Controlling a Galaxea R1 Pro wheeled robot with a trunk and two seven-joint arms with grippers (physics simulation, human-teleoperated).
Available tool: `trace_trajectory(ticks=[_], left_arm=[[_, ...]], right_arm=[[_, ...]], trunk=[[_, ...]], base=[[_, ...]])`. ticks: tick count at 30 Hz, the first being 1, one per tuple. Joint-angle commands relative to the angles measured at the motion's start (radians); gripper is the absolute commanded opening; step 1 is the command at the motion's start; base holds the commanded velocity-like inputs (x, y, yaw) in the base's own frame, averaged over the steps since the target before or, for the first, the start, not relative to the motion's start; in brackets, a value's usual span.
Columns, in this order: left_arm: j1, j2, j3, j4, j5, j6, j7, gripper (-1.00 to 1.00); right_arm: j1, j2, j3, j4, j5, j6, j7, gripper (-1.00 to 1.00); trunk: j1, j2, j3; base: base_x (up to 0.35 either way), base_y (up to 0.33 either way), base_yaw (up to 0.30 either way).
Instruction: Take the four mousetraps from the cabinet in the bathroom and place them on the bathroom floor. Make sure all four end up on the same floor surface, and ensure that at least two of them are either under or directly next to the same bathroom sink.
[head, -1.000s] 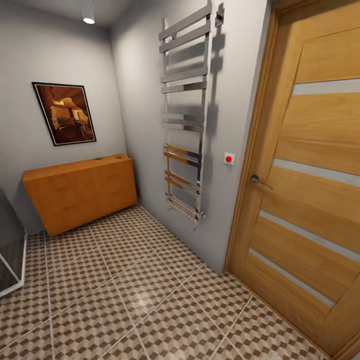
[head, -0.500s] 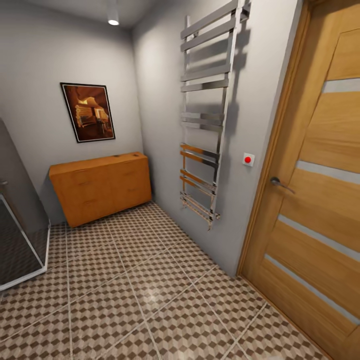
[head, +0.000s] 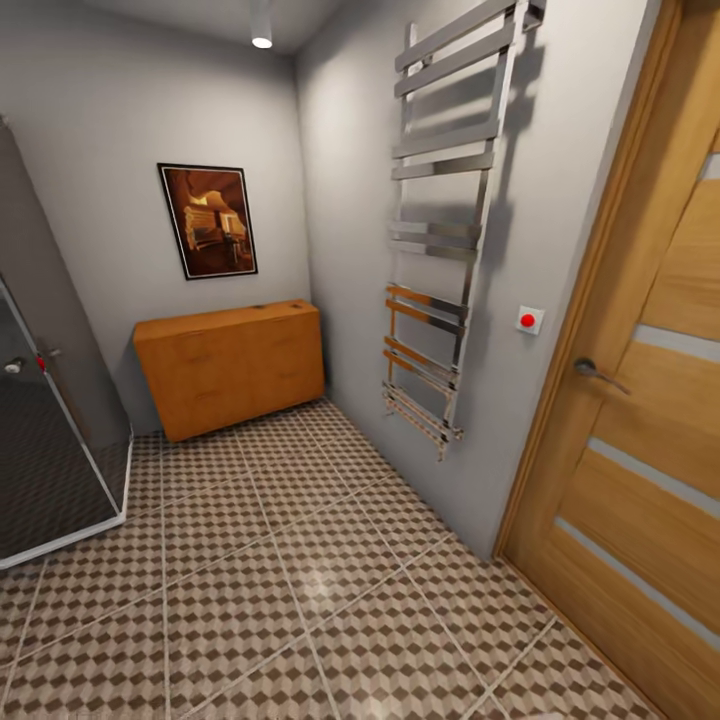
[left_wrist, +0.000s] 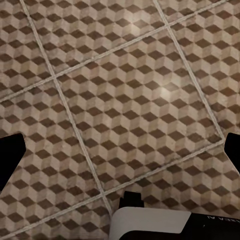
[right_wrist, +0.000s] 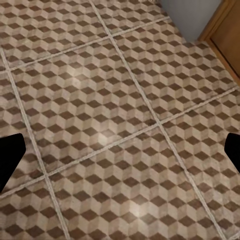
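The orange-brown wooden cabinet (head: 232, 365) stands against the far wall, its drawer fronts shut. A tiny dark speck on its top is too small to identify. The sink is out of view. The cube-patterned bathroom floor (head: 300, 580) stretches from the cabinet toward me. In the left wrist view my left gripper (left_wrist: 120, 152) hangs open over bare tiles, its black fingertips (left_wrist: 11, 157) far apart. My right gripper (right_wrist: 120, 152) is likewise open above the floor, with nothing between its fingertips (right_wrist: 10, 157).
A dark glass shower enclosure (head: 50, 450) stands at the left. A chrome towel rail (head: 440, 260) hangs on the right wall, beside a red button (head: 529, 320) and a wooden door (head: 640, 440) with a lever handle. A framed picture (head: 208, 220) hangs above the cabinet.
The head camera has swung left, so the cabinet, rail and door slid right in the picture. More of the shower enclosure has come into view.
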Motion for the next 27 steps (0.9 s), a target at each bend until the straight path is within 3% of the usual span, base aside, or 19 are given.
trace_trajectory(ticks=[1,18,27], left_arm=[[-0.001,0.0,-0.008,0.0,0.005,-0.002,0.003,1.0],[-0.001,0.0,-0.008,0.0,0.005,-0.002,0.004,1.0],[0.0,0.001,-0.008,0.0,0.005,-0.003,0.004,1.0]], right_arm=[[-0.001,0.0,0.009,0.0,-0.01,-0.003,0.0,1.0],[-0.001,0.0,0.009,0.0,-0.01,-0.003,0.0,1.0],[-0.001,0.0,0.009,0.0,-0.01,-0.003,0.0,1.0]], trunk=[[0.001,-0.002,-0.003],[0.001,-0.002,-0.016],[0.001,-0.002,-0.023]], base=[[0.0,0.0,0.233],[0.005,0.0,0.238],[0.215,0.0,0.216]])
